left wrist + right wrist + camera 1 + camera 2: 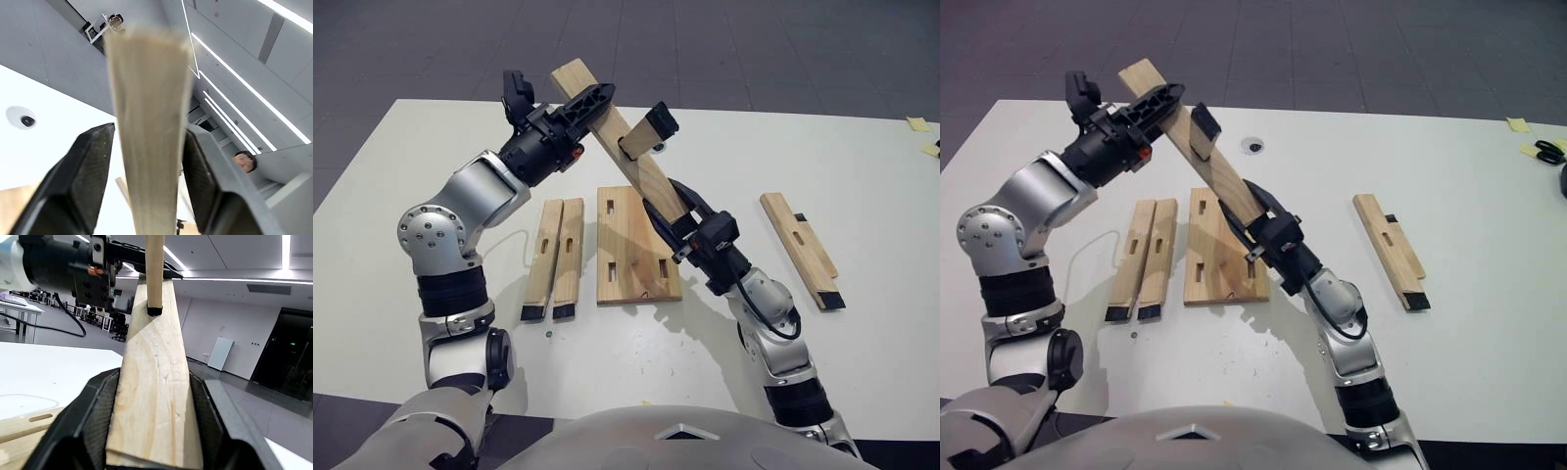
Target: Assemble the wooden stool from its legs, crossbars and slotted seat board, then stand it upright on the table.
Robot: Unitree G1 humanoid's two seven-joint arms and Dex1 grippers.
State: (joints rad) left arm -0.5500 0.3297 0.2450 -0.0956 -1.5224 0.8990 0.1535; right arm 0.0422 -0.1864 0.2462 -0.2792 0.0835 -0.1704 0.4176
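Holds one long wooden leg (628, 152) in the air above the desk (862, 176), tilted, with both arms. Clamps its upper end between the fingers (90, 171) of the left gripper (595, 98). Clamps its lower end between the fingers (100, 421) of the right gripper (668, 208). Carries a short crossbar (648, 129) with a black end, stuck in the leg near its upper part. Below, flat on the desk: the slotted seat board (628, 257), two slotted pieces (546, 250) side by side just to its left, one more slotted piece (800, 245) well apart on its right.
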